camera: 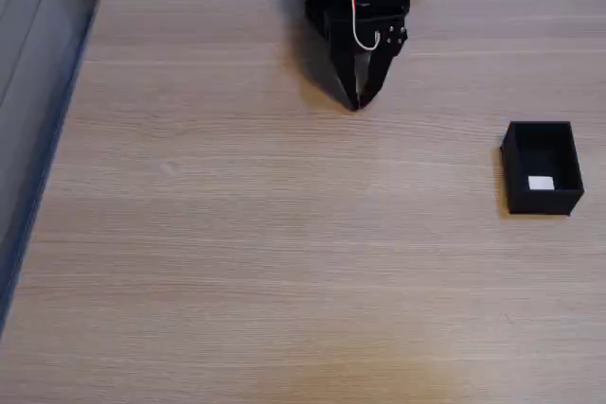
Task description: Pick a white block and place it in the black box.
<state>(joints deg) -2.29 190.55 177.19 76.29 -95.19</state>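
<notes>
White block (pixel 541 184) sits in black box (pixel 542 166); claw (pixel 357 104) closed, empty.

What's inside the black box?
A white block lies inside the black box, on its floor near the front wall. The rest of the floor looks bare, though the front wall hides a thin strip of it.

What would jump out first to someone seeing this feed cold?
Probably the black box at the right edge of the wooden table, with the white block already lying inside it near its front wall. Next, the black gripper at top centre, fingertips together and pointing down at the table, well apart from the box.
</notes>
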